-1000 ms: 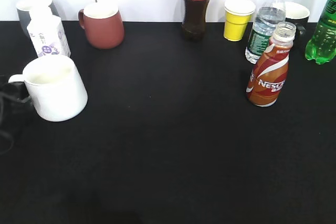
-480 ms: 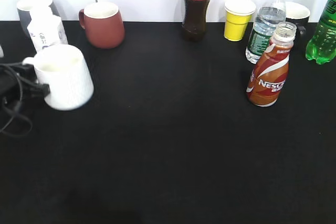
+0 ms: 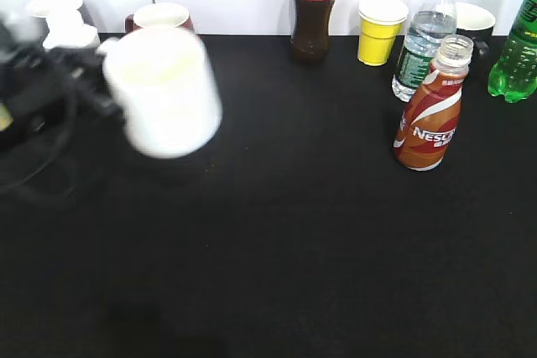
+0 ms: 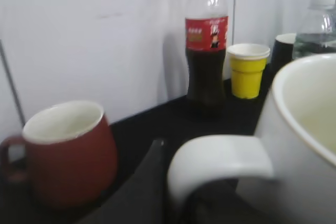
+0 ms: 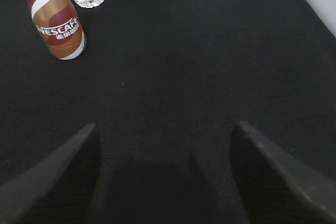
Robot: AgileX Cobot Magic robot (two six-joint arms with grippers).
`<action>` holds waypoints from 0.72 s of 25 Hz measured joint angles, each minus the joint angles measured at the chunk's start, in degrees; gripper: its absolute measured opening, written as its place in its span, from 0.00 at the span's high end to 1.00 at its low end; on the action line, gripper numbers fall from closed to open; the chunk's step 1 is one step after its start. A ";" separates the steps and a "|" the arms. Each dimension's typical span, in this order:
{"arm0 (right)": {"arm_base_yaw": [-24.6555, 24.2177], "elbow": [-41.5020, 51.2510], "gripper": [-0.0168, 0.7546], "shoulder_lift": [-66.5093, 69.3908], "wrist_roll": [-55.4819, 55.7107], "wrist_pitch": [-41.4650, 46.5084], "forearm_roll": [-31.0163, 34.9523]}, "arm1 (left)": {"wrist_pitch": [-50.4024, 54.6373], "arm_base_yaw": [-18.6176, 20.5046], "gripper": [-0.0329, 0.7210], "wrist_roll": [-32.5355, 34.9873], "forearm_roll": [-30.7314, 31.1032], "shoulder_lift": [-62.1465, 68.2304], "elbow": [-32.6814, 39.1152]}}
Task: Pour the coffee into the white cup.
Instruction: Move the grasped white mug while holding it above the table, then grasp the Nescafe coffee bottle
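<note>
White cup (image 3: pixel 165 94) is off the black surface (image 3: pixel 294 241), blurred, carried at the left side of the exterior view. Its handle points left toward the left gripper (image 3: pixel 80 81), a dark smear there. In the left wrist view the cup (image 4: pixel 294 145) fills the right side, handle (image 4: pixel 218 161) arching over a dark finger (image 4: pixel 144 182). The fingers appear to be pinching the handle, though blur and close framing hide the actual contact.

Coffee bottle (image 3: pixel 430 106), brown and white with an open mouth, stands upright on the right part of the surface, well apart from the cup. Right wrist view shows it (image 5: pixel 55 17) at upper left.

Right gripper (image 5: pixel 163 177): two dark fingers (image 5: pixel 50 177) spread wide, nothing between them, high over bare surface, well apart from the coffee bottle.

Back row along the white wall: red mug (image 3: pixel 161 18) partly behind the white cup, cola bottle (image 3: pixel 314 7), yellow paper cup (image 3: pixel 380 31), water bottle (image 3: pixel 426 39) just behind the coffee bottle, green bottle (image 3: pixel 518 44) at far right. Red mug (image 4: pixel 65 153) and cola bottle (image 4: pixel 206 51) also show in the left wrist view, both upright.
</note>
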 joint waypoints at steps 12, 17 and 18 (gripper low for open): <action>0.00 -0.72 0.22 27.46 -9.58 -17.72 1.87 | 2.18 -1.22 0.90 -4.69 4.54 4.63 -6.75; 0.68 11.94 0.22 42.43 -12.77 -55.95 6.80 | 3.34 -1.22 0.90 -4.75 4.54 4.92 -6.82; 1.64 15.99 0.22 46.15 -12.87 -67.36 6.83 | 3.46 -1.22 0.90 -4.75 4.54 4.92 -6.82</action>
